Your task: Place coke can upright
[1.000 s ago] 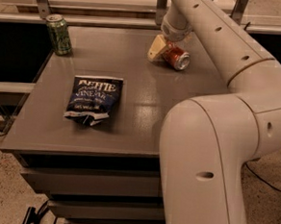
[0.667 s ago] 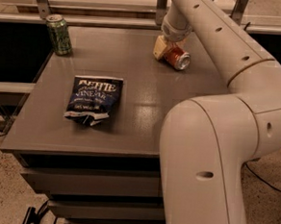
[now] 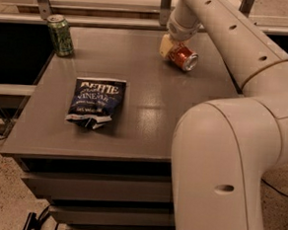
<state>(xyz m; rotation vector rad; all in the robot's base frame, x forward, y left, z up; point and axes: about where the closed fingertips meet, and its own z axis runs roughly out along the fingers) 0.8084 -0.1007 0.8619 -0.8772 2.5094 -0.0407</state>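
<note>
The green can (image 3: 60, 35) stands upright on the table (image 3: 150, 102), beyond the chip bag (image 3: 96, 103) and to its left in the view; what it holds cannot be seen. The chip bag lies flat, label up, crumpled at its near end. The coke can (image 3: 182, 57) is beyond the bag and to its right, tipped over with a silver end facing the camera. The claw (image 3: 169, 47) comes down from the arm (image 3: 238, 44) and touches the can's far-left side; it is closing on the can.
</note>
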